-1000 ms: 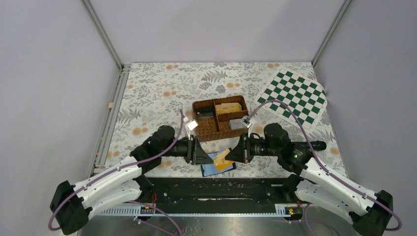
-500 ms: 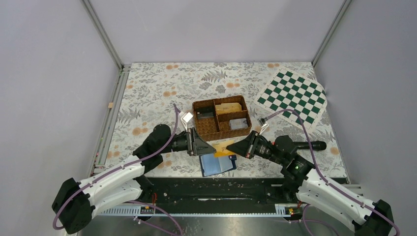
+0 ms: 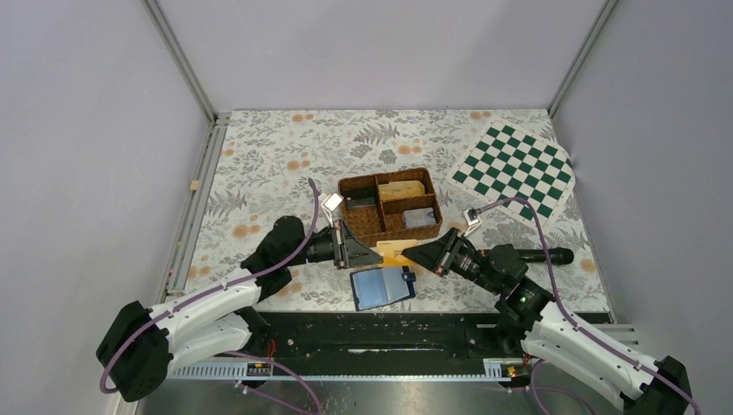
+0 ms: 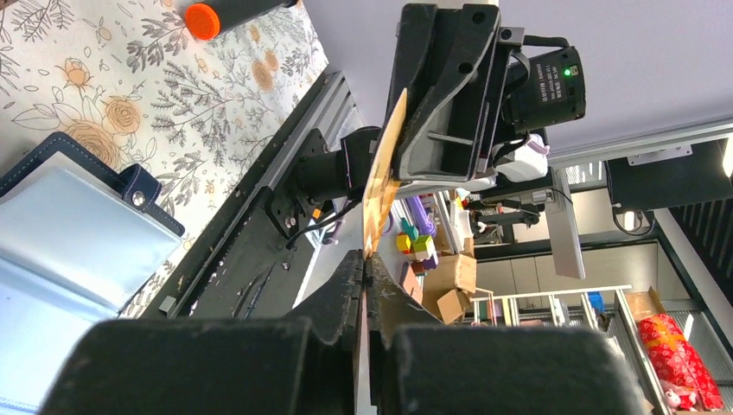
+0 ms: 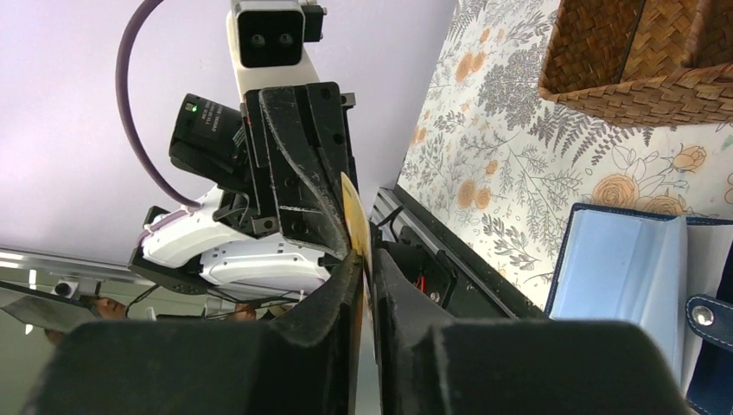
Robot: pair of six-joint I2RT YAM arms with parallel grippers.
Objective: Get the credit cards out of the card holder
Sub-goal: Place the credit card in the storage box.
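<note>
The card holder (image 3: 383,287) lies open on the floral mat, light blue inside up, and also shows in the left wrist view (image 4: 69,233) and the right wrist view (image 5: 622,268). One orange credit card (image 3: 393,252) hangs in the air above it, between both grippers. My left gripper (image 3: 373,256) is shut on the card's near end (image 4: 364,258); the card (image 4: 383,164) shows edge-on. My right gripper (image 3: 410,252) straddles the other end (image 5: 366,258), jaws barely parted, with a thin slit beside the card (image 5: 354,207).
A brown wicker tray (image 3: 363,238) with several compartments stands just behind the grippers, with cards lying in it. A green checkered mat (image 3: 516,173) lies at the back right. A thick black cylinder with an orange end (image 4: 203,19) lies to the right (image 3: 553,256).
The card has come out of the holder and risen toward the tray in the right gripper. The left gripper has closed on it. The right jaws have eased slightly apart.
</note>
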